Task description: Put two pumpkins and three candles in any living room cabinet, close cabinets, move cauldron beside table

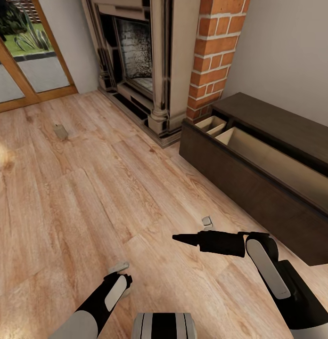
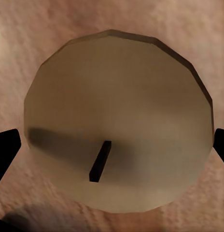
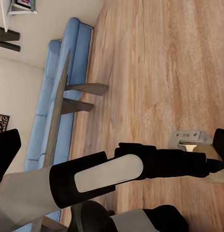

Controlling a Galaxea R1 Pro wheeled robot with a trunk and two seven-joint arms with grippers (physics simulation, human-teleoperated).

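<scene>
Left wrist view: our left gripper (image 2: 112, 145) hangs directly over a candle (image 2: 117, 121), its 2 dark fingertips (image 2: 6, 150) spread on either side of the round tan top with its black wick, not touching it, so the jaws stand open. In the head view this same candle (image 1: 119, 268) sits on the wooden floor (image 1: 88, 197) at the tip of our left arm. Our right gripper (image 1: 183, 238) points sideways above the floor; its jaws stand open. A second candle (image 1: 207, 222) lies just beyond it, and a third (image 1: 61, 131) rests well apart, towards the glass door. The dark cabinet (image 1: 258, 207) stands at the right with 1 drawer (image 1: 277, 165) pulled open, beside the brick fireplace (image 1: 135, 61).

We judge the risk is this: the candle is squat, so closing too high or off-centre could tip it or squirt it across the floor.
</scene>
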